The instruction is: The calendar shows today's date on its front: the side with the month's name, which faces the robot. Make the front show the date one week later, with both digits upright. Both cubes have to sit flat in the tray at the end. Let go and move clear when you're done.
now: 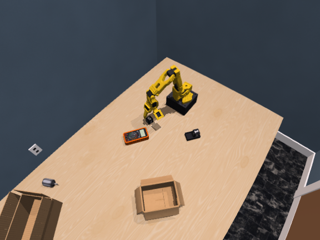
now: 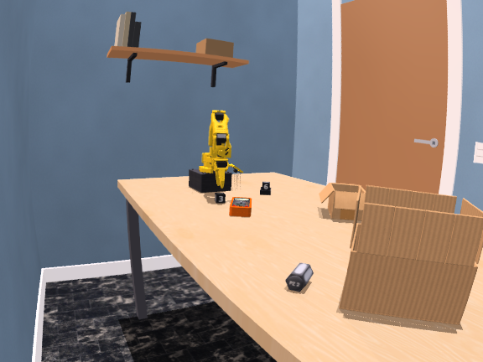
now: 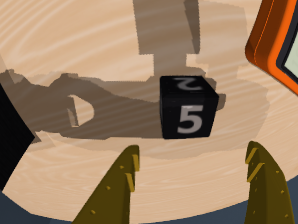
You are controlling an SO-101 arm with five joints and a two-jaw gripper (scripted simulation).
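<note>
A loose black cube [image 1: 149, 119] [image 2: 220, 198] [image 3: 187, 107] rests on the table. In the wrist view it shows an upright white 5, with a 2-like digit on the face above; in the exterior view it shows a 3. My gripper [image 1: 151, 115] [image 2: 231, 178] [image 3: 194, 146] is open and empty, its fingertips close to the cube; in the wrist view the cube appears just beyond them. The black tray [image 1: 190, 136] [image 2: 265, 193] stands apart and holds the other black cube [image 1: 196, 132] [image 2: 266, 186], with a 6 facing the exterior camera. The tray's front is not readable.
An orange multimeter [image 1: 136, 136] [image 2: 241, 207] [image 3: 265, 45] lies close to the loose cube. An open cardboard box [image 1: 161, 214] [image 2: 345, 214] stands farther out. A larger box [image 1: 53, 219] [image 2: 408, 281] and a dark motor-like cylinder [image 1: 49, 182] [image 2: 299, 276] are far away.
</note>
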